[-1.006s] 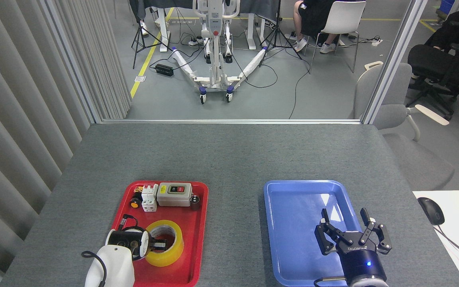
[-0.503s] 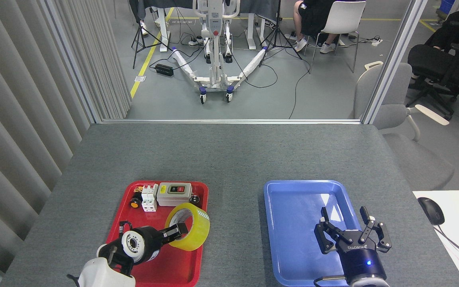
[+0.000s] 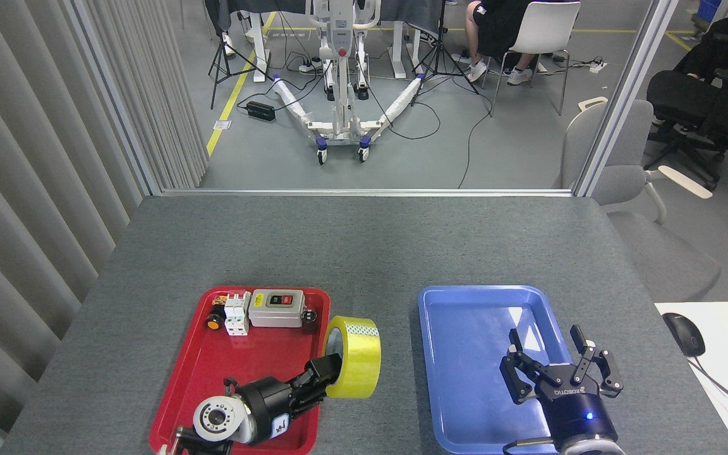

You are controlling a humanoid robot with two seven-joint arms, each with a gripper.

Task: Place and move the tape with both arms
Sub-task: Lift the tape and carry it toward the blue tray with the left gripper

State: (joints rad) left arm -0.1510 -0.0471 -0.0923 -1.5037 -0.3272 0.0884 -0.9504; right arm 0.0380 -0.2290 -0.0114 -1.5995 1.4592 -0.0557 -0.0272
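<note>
The yellow tape (image 3: 355, 356) is lifted and stands on edge over the right rim of the red tray (image 3: 206, 373), its hole facing left. My left gripper (image 3: 328, 373) reaches in from the lower left and is shut on the tape's lower left rim, one finger inside the core. My right gripper (image 3: 558, 368) hovers above the near right part of the blue tray (image 3: 459, 316), fingers spread open and holding nothing, its blue light lit.
At the back of the red tray lie a grey switch box (image 3: 277, 308), a white breaker (image 3: 237, 313) and small parts. A white desk with a mouse (image 3: 684, 333) and keyboard sits at the far right. Grey table surface separates the two trays.
My left gripper has lifted the tape off the red tray floor and carried it right, turning it onto its edge. The right gripper has hardly moved.
</note>
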